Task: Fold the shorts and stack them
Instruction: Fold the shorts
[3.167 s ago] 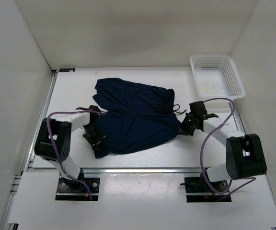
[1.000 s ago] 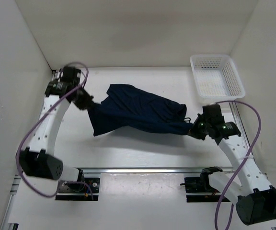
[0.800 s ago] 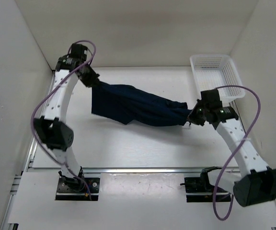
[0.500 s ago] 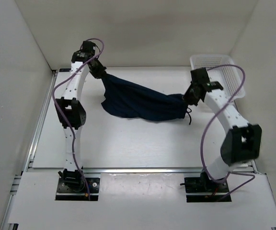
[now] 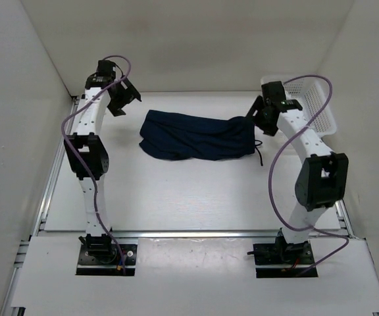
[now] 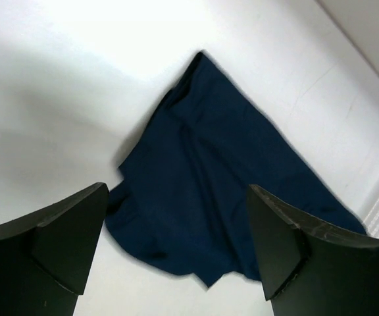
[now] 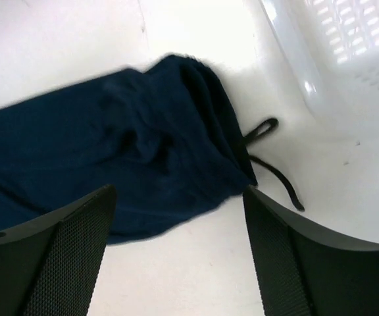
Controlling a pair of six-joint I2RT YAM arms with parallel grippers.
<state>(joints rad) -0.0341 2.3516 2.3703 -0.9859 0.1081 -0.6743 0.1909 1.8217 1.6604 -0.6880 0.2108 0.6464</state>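
Navy fabric, soft and creased: the shorts (image 5: 196,135) lie bunched in a long, loosely folded strip across the far half of the white table (image 5: 176,197), touched by neither arm; the left gripper (image 6: 176,240) hangs raised near their left end, jaws spread wide with nothing between them; the right gripper (image 7: 177,227) hovers over their right end, jaws likewise apart and empty; a dark drawstring (image 7: 272,168) trails from that end toward the white mesh basket (image 7: 334,59), which stands just beside the shorts.
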